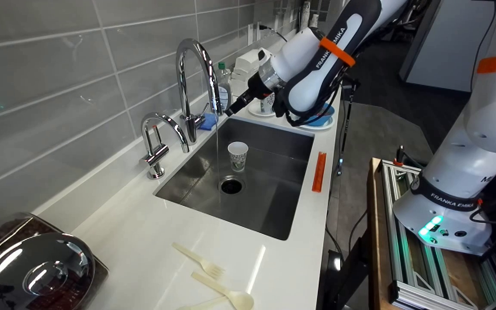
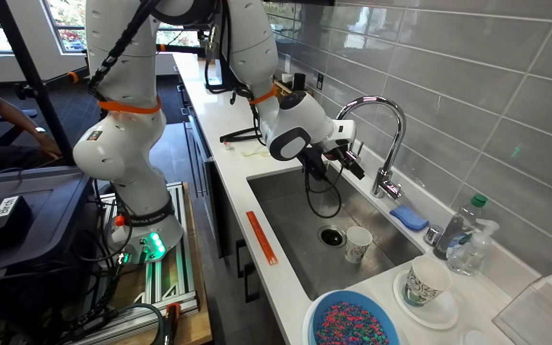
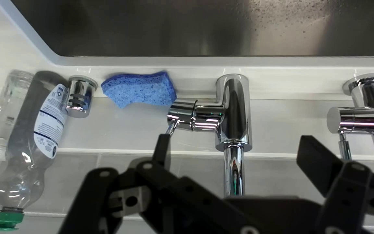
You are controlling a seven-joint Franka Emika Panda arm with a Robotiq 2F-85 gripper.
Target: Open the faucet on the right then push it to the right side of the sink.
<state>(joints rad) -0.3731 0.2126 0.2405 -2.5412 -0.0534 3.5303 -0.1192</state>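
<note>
Leftmost in an exterior view, we see a lidded jar [image 1: 37,275] on the bench [image 1: 123,254], by its back edge. Next along that edge stands the small faucet [image 1: 156,154], then the tall faucet [image 1: 183,92], the robot's right-hand one, its spout [image 1: 214,86] arching over the sink [image 1: 256,211]. A blue sponge [image 1: 208,122] lies just beyond that faucet. A pale fork [image 1: 205,264] and spoon [image 1: 238,298] lie toward the bench's near end. We make out a thin stream of water [image 1: 217,144] falling from the tall faucet into the sink. Near the spout hangs the claw [image 3: 237,148]; in the wrist view we find its fingers [image 3: 163,149] spread wide, one right by the tall faucet's lever [image 3: 171,127], though we cannot tell whether they touch. A patterned cup [image 1: 238,157] stands in the sink near the drain [image 1: 231,186]. Rightmost, an orange strip [image 1: 319,172] lies along the bench's front edge.
</note>
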